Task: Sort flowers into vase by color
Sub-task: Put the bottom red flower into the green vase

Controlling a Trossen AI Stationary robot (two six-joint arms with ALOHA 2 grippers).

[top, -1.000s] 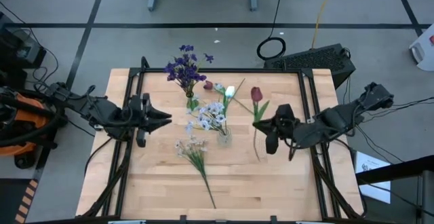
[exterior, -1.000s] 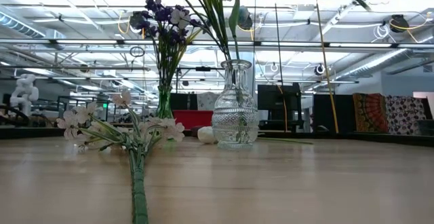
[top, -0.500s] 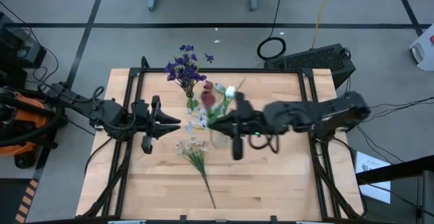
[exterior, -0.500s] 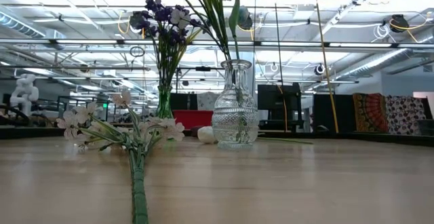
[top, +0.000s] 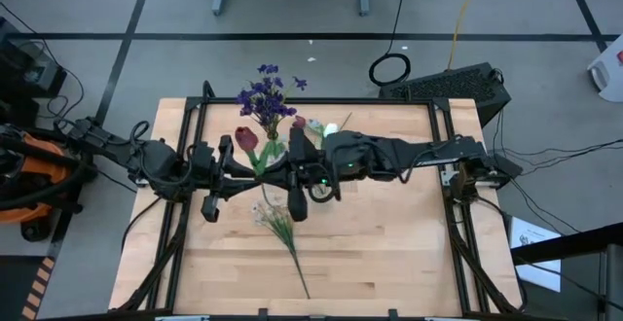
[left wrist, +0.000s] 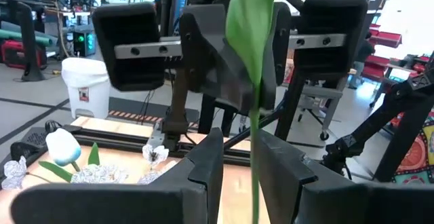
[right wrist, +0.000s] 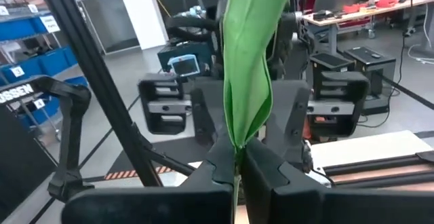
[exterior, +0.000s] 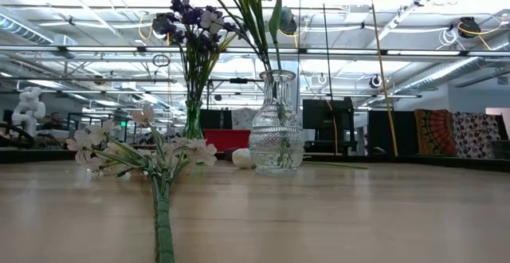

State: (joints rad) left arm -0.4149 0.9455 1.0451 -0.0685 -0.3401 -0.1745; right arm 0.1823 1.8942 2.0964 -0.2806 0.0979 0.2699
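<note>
High view: my right arm stretches flat from right of frame to centre, and my right gripper (top: 300,177) pinches the stem of a red tulip (top: 247,138), its fingers pressed together around a folded green leaf (right wrist: 245,61). My left gripper (top: 237,168), fingers half spread, faces it with the stem between them. Beyond stands the purple bunch (top: 263,96); a white spray (top: 277,216) lies lower centre.
</note>
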